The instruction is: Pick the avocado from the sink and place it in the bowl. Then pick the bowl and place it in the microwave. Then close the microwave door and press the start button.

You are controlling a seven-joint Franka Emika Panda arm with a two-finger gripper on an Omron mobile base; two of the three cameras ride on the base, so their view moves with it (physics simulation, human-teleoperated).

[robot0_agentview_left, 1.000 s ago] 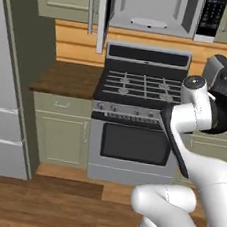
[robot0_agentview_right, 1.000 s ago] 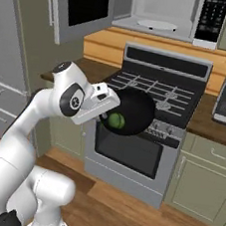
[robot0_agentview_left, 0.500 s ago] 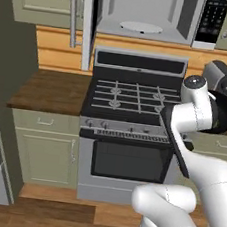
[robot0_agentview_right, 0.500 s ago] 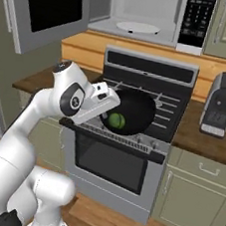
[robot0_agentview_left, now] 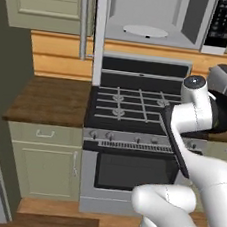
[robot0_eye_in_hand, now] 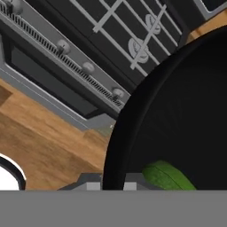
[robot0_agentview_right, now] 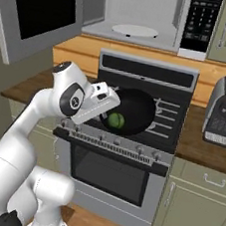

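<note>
Right base view has the hand (robot0_agentview_right: pixel 102 115) out in front of the stove (robot0_agentview_right: pixel 137 138), clamped on the near left rim of the bowl (robot0_agentview_right: pixel 133 110), which hangs in the air above the burner grates and the knob row. Inside the bowl the avocado (robot0_agentview_right: pixel 115 120) lies low against the wall nearest the hand, just beside the fingers. Hand view shows the bowl's black rim (robot0_eye_in_hand: pixel 116 133) running down between the fingertips, with the avocado (robot0_eye_in_hand: pixel 166 176) just inside it; the jaws stand narrow, pinching the wall. Above the stove the microwave (robot0_agentview_right: pixel 146 19) stands with its cavity exposed, the turntable plate (robot0_agentview_right: pixel 134 30) bare, and the microwave door (robot0_agentview_right: pixel 40 11) swung wide to the left.
</note>
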